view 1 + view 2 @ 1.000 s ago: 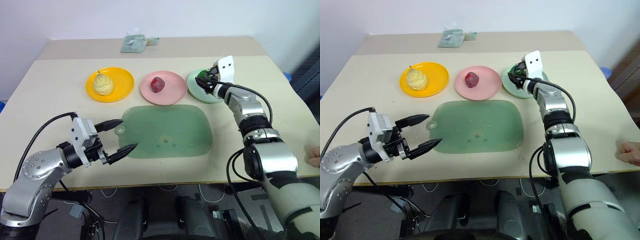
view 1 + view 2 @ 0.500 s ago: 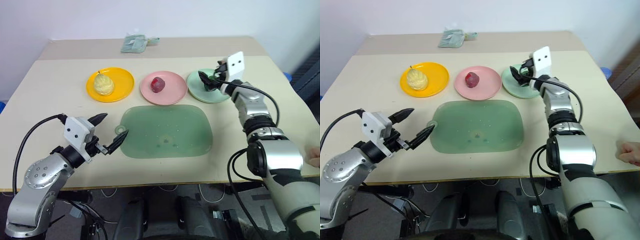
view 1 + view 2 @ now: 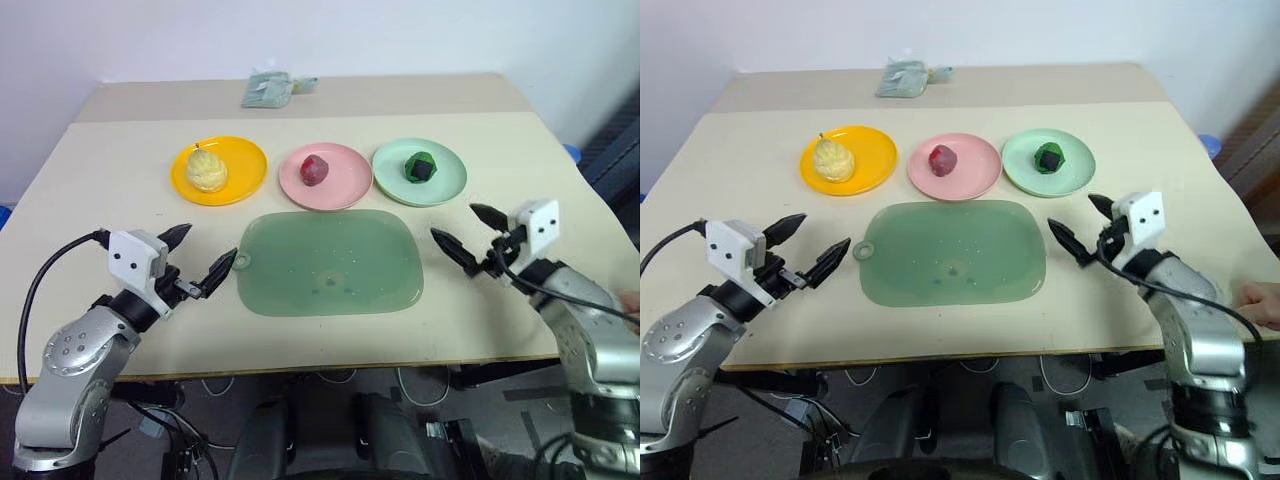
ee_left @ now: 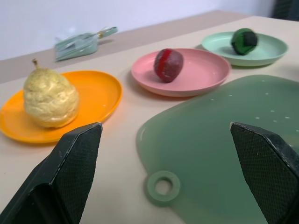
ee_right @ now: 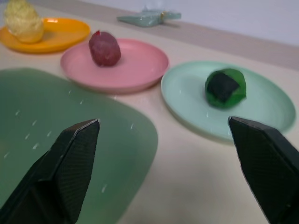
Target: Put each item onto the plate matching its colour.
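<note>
Left gripper (image 3: 197, 262) wide open, empty, just left of the green mat (image 3: 330, 262). Pear (image 3: 205, 167) on orange-yellow plate (image 3: 245, 160), red ball (image 3: 314, 169) on pink plate (image 3: 348, 180), green ball (image 3: 419, 166) on mint plate (image 3: 445, 181). Right gripper (image 3: 468, 237) wide open, empty, just right of the mat.
</note>
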### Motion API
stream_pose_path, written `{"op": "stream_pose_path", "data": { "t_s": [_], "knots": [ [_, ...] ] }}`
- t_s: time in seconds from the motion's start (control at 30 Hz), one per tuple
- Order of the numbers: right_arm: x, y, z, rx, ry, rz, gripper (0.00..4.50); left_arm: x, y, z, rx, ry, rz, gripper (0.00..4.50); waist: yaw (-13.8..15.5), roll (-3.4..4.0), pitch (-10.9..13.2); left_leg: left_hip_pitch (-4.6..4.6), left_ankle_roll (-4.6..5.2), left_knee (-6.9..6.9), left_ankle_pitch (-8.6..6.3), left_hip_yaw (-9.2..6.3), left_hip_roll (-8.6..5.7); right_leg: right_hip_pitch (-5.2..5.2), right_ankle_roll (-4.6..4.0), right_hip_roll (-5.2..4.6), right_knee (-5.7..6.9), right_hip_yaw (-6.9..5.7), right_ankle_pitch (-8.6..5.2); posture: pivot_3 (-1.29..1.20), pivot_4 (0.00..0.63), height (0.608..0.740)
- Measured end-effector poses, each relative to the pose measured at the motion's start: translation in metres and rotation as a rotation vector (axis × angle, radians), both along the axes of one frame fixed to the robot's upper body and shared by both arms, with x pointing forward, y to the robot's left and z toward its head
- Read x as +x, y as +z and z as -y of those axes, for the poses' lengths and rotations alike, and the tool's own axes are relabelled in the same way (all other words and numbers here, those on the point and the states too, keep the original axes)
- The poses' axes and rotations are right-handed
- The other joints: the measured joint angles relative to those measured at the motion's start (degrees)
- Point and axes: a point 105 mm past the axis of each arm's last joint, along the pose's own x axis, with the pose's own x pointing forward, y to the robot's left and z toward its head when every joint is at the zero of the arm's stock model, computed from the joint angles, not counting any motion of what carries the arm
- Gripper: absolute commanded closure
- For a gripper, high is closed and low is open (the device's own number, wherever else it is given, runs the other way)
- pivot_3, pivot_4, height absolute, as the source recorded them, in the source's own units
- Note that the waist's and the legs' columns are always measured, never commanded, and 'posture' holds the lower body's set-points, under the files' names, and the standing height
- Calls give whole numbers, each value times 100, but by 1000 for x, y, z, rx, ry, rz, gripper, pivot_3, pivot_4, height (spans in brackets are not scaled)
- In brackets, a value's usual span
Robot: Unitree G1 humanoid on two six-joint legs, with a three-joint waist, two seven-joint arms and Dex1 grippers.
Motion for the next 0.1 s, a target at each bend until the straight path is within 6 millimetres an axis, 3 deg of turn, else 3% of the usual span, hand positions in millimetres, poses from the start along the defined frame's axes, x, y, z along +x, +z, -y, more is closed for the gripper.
{"op": "stream_pose_path", "data": {
  "t_s": [0.1],
  "knots": [
    [-8, 1, 4, 0, -18, -14, 24, 3, 3, 1, -5, -12, 5, 0, 0, 0, 0, -1, 0, 1, 0, 2, 0, 0, 0, 0, -3, 0, 0, 0, 150, 740]
  ]
}}
